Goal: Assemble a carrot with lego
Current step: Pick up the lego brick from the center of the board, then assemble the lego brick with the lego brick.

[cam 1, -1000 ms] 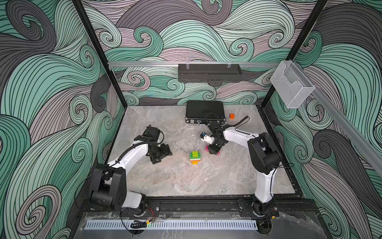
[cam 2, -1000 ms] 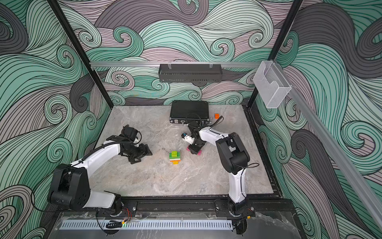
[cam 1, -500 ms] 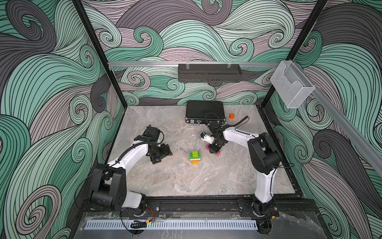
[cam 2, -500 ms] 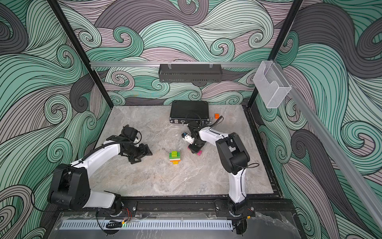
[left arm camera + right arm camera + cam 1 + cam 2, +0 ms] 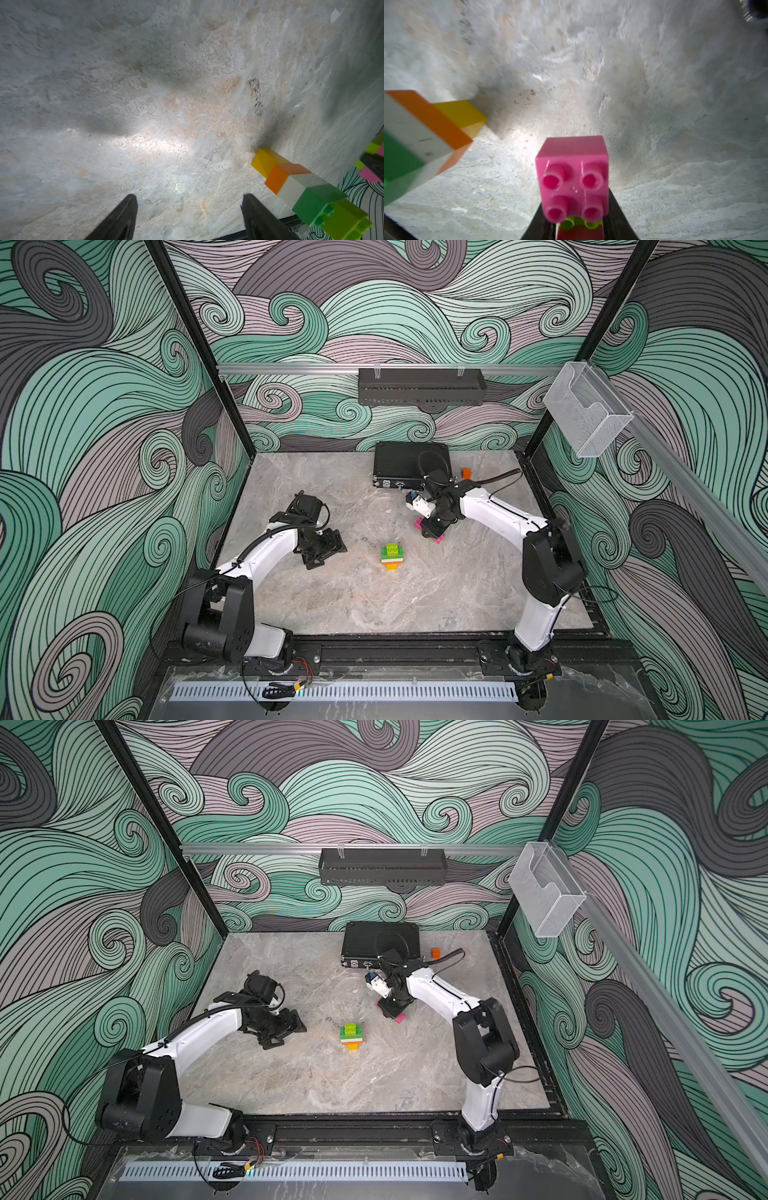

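Our right tool (image 5: 431, 529) clamps the pink-and-lime piece (image 5: 572, 172) — we should lift straight, then align studs squarely over the carrot stack (image 5: 392, 556); left tool (image 5: 189, 197) stands apart, empty.

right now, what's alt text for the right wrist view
A pink studded plastic brick, joined to a lime one, fills the foreground, held in the shut right gripper. Nearby on the grey marble tabletop is a stack of yellow, orange, white and green bricks.
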Robot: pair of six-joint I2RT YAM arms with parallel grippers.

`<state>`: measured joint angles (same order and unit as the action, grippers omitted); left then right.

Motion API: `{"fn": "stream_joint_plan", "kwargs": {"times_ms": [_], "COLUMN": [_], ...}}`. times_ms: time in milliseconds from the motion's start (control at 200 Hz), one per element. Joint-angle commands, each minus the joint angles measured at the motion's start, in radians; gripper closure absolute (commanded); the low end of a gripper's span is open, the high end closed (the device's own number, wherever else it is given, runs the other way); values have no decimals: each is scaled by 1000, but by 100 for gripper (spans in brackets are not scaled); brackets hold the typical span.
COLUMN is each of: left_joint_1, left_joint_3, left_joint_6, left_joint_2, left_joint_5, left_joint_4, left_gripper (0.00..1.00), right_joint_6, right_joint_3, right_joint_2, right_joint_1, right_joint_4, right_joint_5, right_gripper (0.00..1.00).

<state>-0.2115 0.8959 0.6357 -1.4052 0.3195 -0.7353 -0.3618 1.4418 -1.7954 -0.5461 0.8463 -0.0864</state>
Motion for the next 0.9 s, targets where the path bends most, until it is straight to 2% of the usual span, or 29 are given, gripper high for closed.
{"fn": "stream_joint_plan", "kwargs": {"times_ms": [0,200,355,620,896], "left_joint_1": [6,6,7,8,23], "left_joint_3": [8,3,-4,-12,-9], "left_joint_6": [-16,-18,-20,-23,-31], "left_joint_2": [9,27,49,69,45], "left_joint_5": [9,8,1,-16,-53], "left_joint_4": [-4,-15,-26,-51,-92], "left_gripper": [20,20,20,20,20], "right_joint_6": [-17,-75,-141,-303,-371], "right_joint_3": [57,169,280,266,302], "right_joint_2": [35,41,-5,8,-59], "right_joint_1": [-53,-146,-178,-250,-332], "right_joint_4": [97,178,289,280,272], "right_joint_5": [11,64,18,-42,31], "right_gripper": [100,100,100,100,100]}}
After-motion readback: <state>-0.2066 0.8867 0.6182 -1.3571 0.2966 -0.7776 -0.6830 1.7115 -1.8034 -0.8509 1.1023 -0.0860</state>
